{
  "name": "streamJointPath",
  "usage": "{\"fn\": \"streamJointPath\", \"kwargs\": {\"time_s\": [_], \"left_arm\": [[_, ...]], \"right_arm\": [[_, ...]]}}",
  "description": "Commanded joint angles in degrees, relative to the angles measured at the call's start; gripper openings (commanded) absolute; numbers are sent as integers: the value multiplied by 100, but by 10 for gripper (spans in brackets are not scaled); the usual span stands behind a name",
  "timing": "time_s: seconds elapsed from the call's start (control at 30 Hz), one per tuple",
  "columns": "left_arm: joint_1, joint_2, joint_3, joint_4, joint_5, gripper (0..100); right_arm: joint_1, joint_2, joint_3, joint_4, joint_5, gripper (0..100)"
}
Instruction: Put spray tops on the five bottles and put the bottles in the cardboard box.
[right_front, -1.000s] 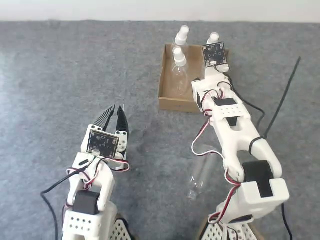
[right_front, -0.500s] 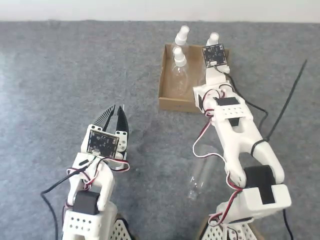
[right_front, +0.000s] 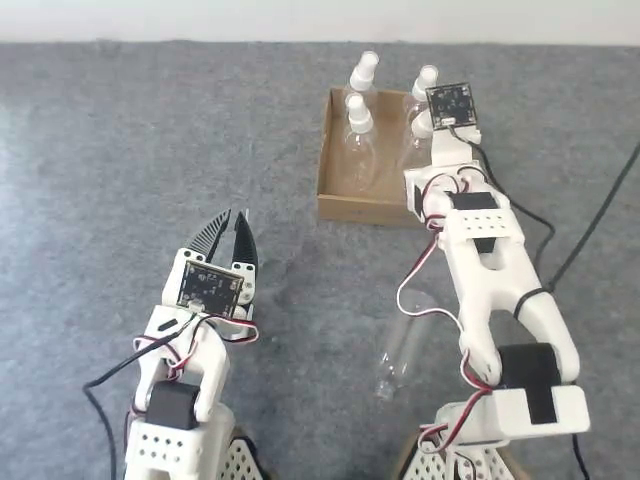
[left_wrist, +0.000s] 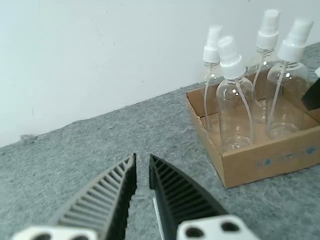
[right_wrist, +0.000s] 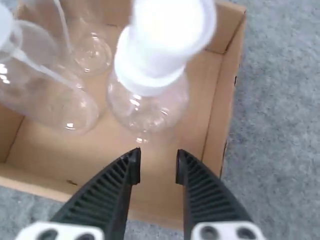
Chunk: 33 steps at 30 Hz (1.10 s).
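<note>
In cardboard box (right_front: 335, 205): four bottles (right_front: 357, 150) upright. Fifth bottle (right_front: 400, 350) lying, neck toward arm bases (right_front: 175, 445). Left fingers (left_wrist: 107, 192) shut, right fingers (right_wrist: 107, 195) parted.

Both arms are showing white printed shells with black servo blocks at the joints. The left arm (right_front: 185, 400) is carrying red, black and white wiring (right_front: 160, 343) looped below a black circuit board (right_front: 208, 287). The right arm (right_front: 490, 265) is carrying a like board (right_front: 451, 103) and similar looped wires (right_front: 432, 192). The left gripper (left_wrist: 142, 157) and right gripper (right_wrist: 157, 151) are presenting black, ribbed, tapering fingers on white mounts with round holes.
</note>
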Motion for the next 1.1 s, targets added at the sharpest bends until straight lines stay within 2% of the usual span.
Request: {"fn": "streamJointPath", "kwargs": {"time_s": [0.0,0.2,0.33,0.57,1.07], "left_arm": [[-26,-97,-75,44,-70,41],[-26,-97,-75,44,-79,41],[-26,-88,-75,53,-79,41],[-26,-97,-75,141,-88,41],[-26,-97,-75,149,-88,41]], "right_arm": [[57,-444,-255,22,79,69],[66,-426,-193,4,105,68],[75,-426,-193,4,132,4],[127,-127,-237,4,132,6],[154,681,-299,-963,132,6]]}}
